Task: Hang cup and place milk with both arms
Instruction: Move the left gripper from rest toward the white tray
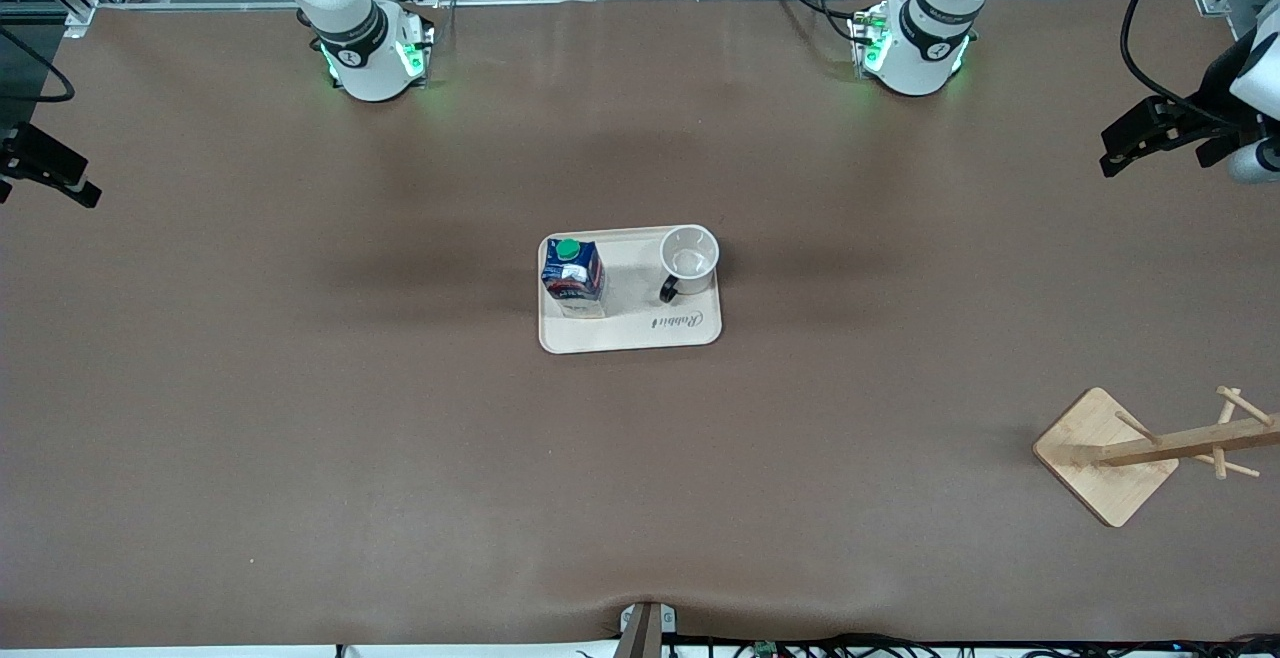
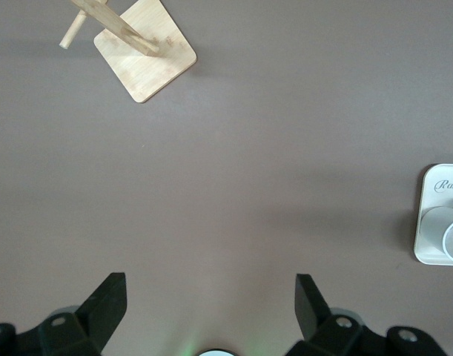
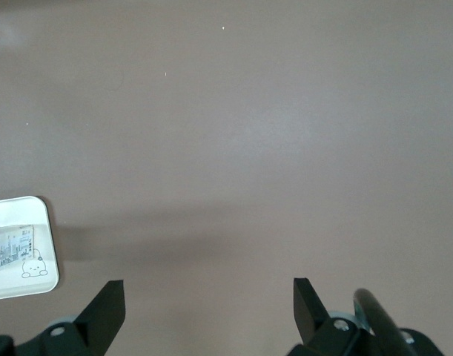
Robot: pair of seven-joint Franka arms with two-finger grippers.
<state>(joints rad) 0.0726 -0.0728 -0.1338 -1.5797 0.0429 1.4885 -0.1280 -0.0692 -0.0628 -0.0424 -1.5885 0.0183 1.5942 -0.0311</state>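
Observation:
The white cup [image 1: 690, 258] with a black handle stands upright on a cream tray [image 1: 640, 333] at mid table. Its rim shows at the edge of the left wrist view [image 2: 445, 237]. The dark blue milk [image 1: 573, 276] with a green cap stands on the same tray, toward the right arm's end. Its pale lower part shows in the right wrist view [image 3: 7, 248]. My left gripper [image 1: 1135, 143] [image 2: 211, 285] is open and empty, up over the left arm's end of the table. My right gripper [image 1: 60, 173] [image 3: 209, 289] is open and empty, up over the right arm's end.
A wooden peg rack [image 1: 1100, 453] on a square base stands at the left arm's end, nearer to the front camera than the tray. It also shows in the left wrist view [image 2: 148, 55]. Brown tabletop surrounds the tray [image 2: 441, 182] [image 3: 18, 211].

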